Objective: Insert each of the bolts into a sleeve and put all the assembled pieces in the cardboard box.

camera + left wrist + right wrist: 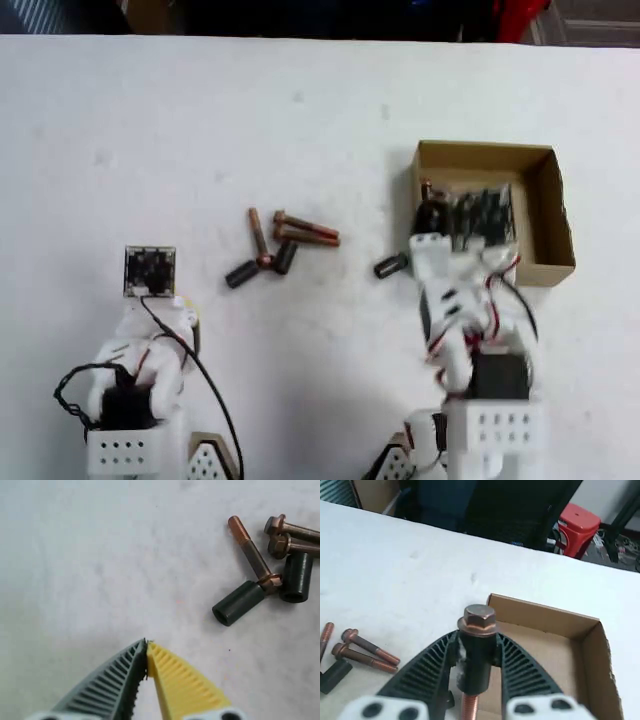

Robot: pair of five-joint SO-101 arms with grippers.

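Worktop (pixel 300 120): white; three loose bolts (pixel 305 230) and three sleeves (pixel 242 273) lie on it, one sleeve just beside the box.
Box (pixel 548 215): open cardboard; the floor that shows looks bare, the rest is hidden by the arm.
Right pincer (pixel 477 639): clamped on an assembled piece (pixel 474 665), above the box's left wall; best brought over the middle and lowered before release, so nothing bounces out.
Left pincer (pixel 146 647): tips together, over bare worktop near the loose parts.
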